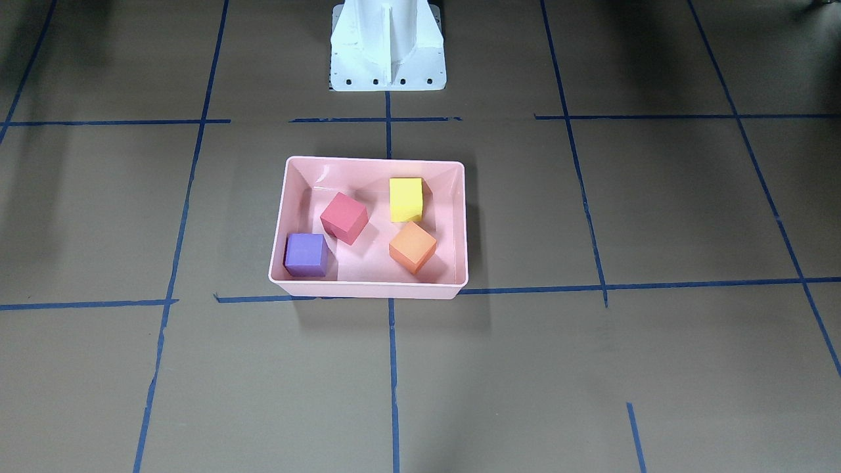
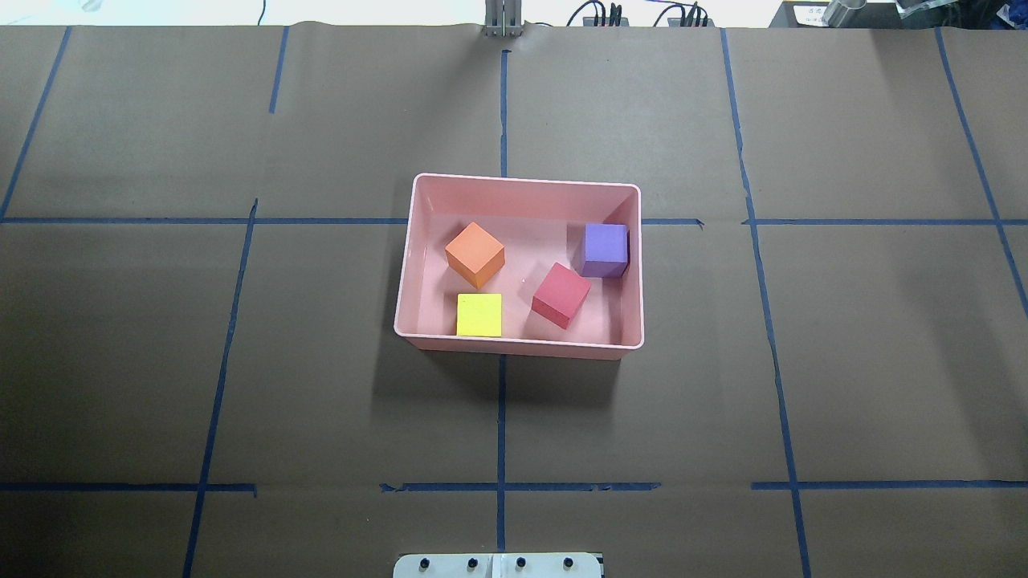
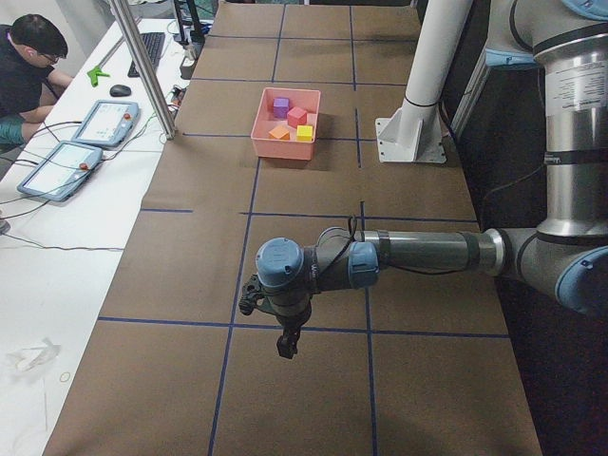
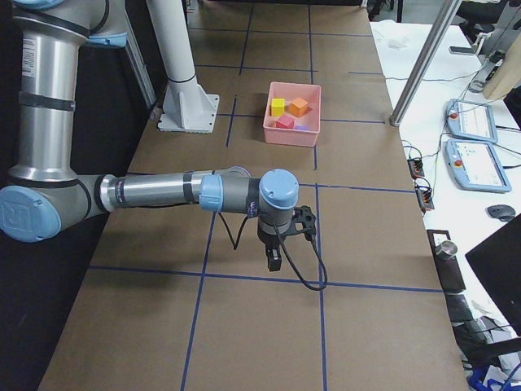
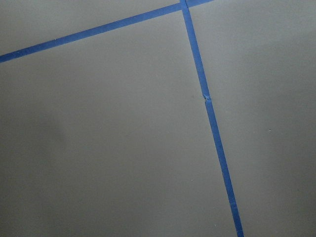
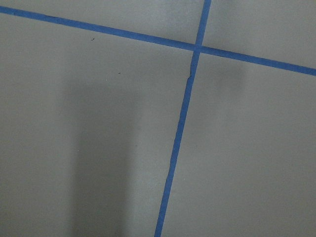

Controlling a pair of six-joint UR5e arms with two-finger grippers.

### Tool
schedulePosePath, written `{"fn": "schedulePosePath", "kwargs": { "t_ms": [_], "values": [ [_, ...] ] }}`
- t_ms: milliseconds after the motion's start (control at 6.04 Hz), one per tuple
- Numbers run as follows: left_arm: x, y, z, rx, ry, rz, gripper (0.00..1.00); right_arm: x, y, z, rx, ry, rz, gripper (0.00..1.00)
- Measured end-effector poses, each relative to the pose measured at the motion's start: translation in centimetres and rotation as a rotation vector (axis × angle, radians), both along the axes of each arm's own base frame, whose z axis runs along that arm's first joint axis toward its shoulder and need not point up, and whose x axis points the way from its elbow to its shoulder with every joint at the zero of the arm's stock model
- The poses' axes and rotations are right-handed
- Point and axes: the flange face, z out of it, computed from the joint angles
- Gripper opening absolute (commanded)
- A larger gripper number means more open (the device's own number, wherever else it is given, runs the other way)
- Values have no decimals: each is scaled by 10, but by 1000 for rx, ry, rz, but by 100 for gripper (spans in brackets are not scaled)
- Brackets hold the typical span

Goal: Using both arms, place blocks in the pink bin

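The bin (image 2: 526, 181) sits in the middle of the table (image 2: 241, 361), straight out from the pedestal (image 1: 387, 46), across the centre line of blue tape (image 2: 501, 417). All four blocks lie on its floor.

In the robot's left half, the orange block (image 2: 475, 254) lies on the far side, turned corner-on to the walls. The yellow block (image 2: 479, 315) sits square, close to the wall nearest the robot. These two are just beside each other, and I cannot tell whether they touch. In the right half, the purple block (image 2: 605, 250) sits close against the right wall on the far side. The red block (image 2: 560, 295), also turned, lies nearer the robot and toward the middle, with one corner just beside the purple block.

Both arms are well apart from the bin, each out over its own end of the table. The left arm (image 3: 418, 252) reaches level across the table, with the left gripper (image 3: 287, 344) pointing down near a tape line. The right arm (image 4: 155, 191) does the same at the other end, and the right gripper (image 4: 273, 259) hangs over the table near a tape line. Only the side views show the pincers, so I cannot tell whether either is released or clenched. The wrist views show only brown paper (image 5: 98, 148) and crossing tape.

A person (image 3: 24, 66) sits at a white bench beside the table, near two screens (image 3: 106, 122)
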Motion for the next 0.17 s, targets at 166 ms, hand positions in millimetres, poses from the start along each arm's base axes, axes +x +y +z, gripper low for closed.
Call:
{"fn": "schedulePosePath", "kwargs": {
  "t_ms": [166],
  "values": [
    [0, 1, 2, -4, 0, 0, 100, 0, 0, -1, 2, -1, -1, 100]
  ]
}}
